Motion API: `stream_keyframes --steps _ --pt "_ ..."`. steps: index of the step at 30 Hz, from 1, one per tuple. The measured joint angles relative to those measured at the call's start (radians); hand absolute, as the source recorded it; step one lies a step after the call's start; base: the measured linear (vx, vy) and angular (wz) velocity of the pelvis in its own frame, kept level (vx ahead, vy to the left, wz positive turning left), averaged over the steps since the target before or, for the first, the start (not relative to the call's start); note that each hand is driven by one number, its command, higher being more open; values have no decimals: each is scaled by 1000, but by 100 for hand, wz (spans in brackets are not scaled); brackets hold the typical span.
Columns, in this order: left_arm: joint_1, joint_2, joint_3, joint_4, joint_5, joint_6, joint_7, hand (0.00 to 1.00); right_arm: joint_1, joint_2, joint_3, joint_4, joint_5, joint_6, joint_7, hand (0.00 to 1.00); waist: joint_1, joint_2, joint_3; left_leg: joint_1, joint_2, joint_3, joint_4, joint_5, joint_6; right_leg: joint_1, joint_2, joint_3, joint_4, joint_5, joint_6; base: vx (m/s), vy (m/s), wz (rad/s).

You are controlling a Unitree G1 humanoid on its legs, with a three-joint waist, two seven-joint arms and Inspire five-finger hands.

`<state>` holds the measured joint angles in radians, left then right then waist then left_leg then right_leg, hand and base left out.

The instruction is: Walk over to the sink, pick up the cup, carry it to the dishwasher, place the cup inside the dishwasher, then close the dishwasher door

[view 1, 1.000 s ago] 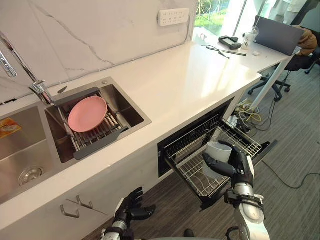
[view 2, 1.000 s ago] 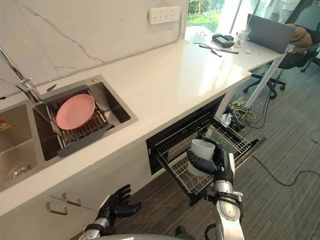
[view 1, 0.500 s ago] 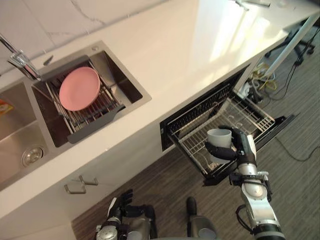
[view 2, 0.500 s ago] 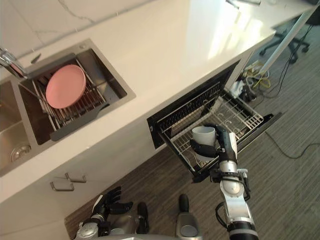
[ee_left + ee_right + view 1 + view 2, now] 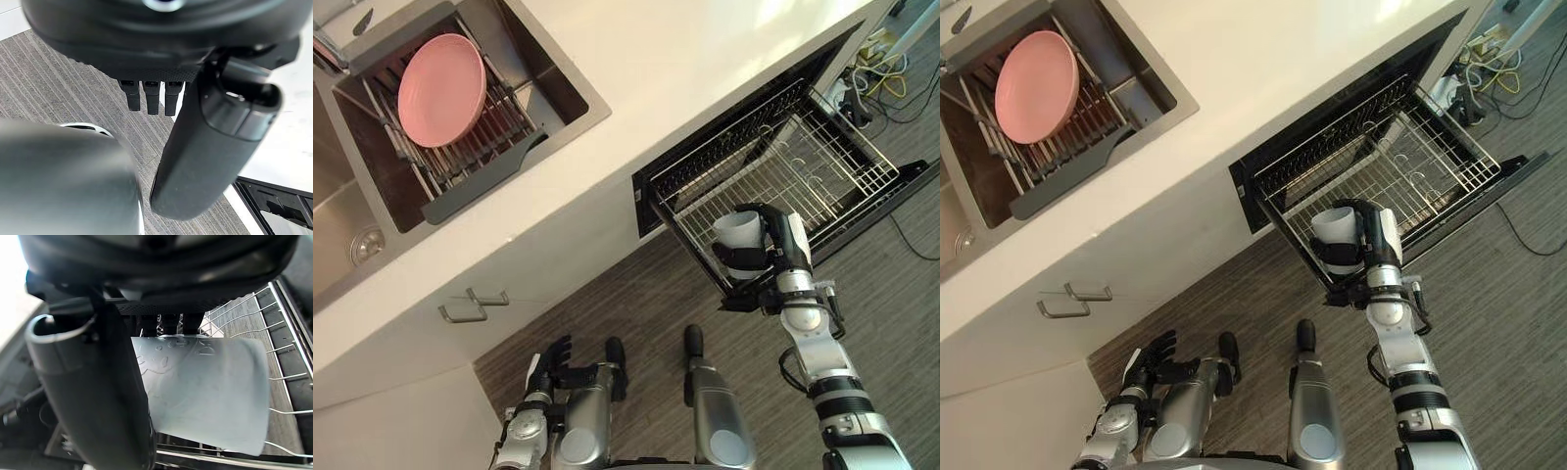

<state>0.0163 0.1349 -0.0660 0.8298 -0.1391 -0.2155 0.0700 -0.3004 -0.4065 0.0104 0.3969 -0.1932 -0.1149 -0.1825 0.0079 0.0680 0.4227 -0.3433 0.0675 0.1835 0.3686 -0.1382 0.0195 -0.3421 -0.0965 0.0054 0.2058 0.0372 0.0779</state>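
Observation:
My right hand (image 5: 781, 253) is shut on a pale grey cup (image 5: 737, 231), thumb and fingers wrapped round its side. It holds the cup upright just over the front left corner of the pulled-out wire rack (image 5: 803, 162) of the open dishwasher (image 5: 1278, 176). The right wrist view shows the cup (image 5: 205, 387) against the thumb (image 5: 98, 396) with rack wires behind it. The dishwasher door (image 5: 891, 196) stands at the outer end of the rack. My left hand (image 5: 548, 362) hangs low by the floor, fingers relaxed and empty.
A pink plate (image 5: 440, 88) leans on a drying rack in the steel sink (image 5: 563, 93) at the upper left. The white counter (image 5: 636, 78) runs above the dishwasher. A cabinet handle (image 5: 475, 305) shows below the sink. Cables (image 5: 886, 73) lie on the floor at upper right.
The camera has tilted further down, so the whole scene shifted up. My right hand with the cup stays over the rack's front left corner, a little lower against it.

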Motion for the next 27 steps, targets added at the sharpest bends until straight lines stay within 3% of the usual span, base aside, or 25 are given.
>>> stream_keyframes --steps 11,16,17,27 --pt "-20 -20 0 3 -2 -11 18 90 -143 -26 1 104 -84 33 -55 30 8 3 12 -25 -12 -6 -21 28 9 -33 -10 -6 6 0 0 6 -1 3" --pt "-32 -43 0 3 -7 -12 19 90 -185 -26 1 147 -94 57 -71 30 28 3 12 -31 -14 -8 -34 36 6 -43 -10 -8 7 0 -1 2 -4 1" --pt "-35 -44 0 3 -7 -12 20 90 -191 -25 1 150 -94 57 -73 90 30 3 12 -34 -14 -10 -35 37 7 -46 -10 -10 8 0 -1 -2 -11 3" --pt "-46 -55 0 1 -20 -12 43 90 -212 41 -3 177 -62 67 -82 90 36 3 12 -36 -18 -26 -49 49 4 -46 -14 -22 8 -3 -5 -2 -5 4"
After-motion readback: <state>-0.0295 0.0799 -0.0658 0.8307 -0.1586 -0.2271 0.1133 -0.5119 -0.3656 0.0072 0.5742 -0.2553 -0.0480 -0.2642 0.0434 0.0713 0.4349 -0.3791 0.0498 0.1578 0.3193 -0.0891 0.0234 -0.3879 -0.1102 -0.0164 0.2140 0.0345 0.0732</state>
